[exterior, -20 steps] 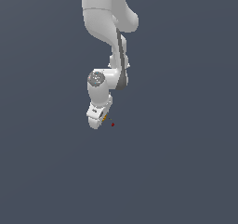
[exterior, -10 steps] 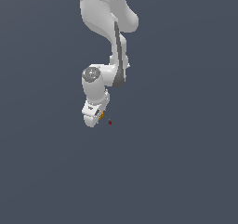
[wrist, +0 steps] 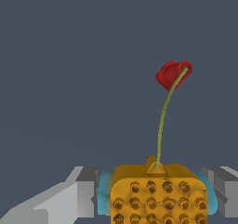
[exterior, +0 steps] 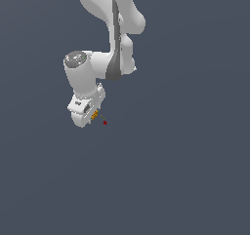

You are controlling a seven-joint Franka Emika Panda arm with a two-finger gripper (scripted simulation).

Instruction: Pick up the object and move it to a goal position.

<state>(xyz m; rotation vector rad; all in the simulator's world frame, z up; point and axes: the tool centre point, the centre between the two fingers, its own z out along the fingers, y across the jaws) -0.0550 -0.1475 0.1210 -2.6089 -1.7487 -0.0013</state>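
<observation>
The object is a small orange-yellow boxy item with dark speckles and teal edges. In the exterior view the object [exterior: 94, 114] sits at the tip of my white gripper [exterior: 91, 117]. In the wrist view the object [wrist: 158, 195] fills the space between my two grey fingers [wrist: 86, 190], and a thin green stalk rises from its top. My gripper [wrist: 155, 197] is shut on it. The flower on the object's stalk is a tiny dark red dot [exterior: 105, 123], just beside the object on the exterior view's right. In the wrist view the dot [wrist: 171, 74] lies at the far end of the stalk.
The white arm [exterior: 110, 29] comes down from the top of the exterior view. The background is plain dark grey-blue all around.
The arm has swung toward the exterior view's left, carrying the object. The object still sits about as close to the red dot.
</observation>
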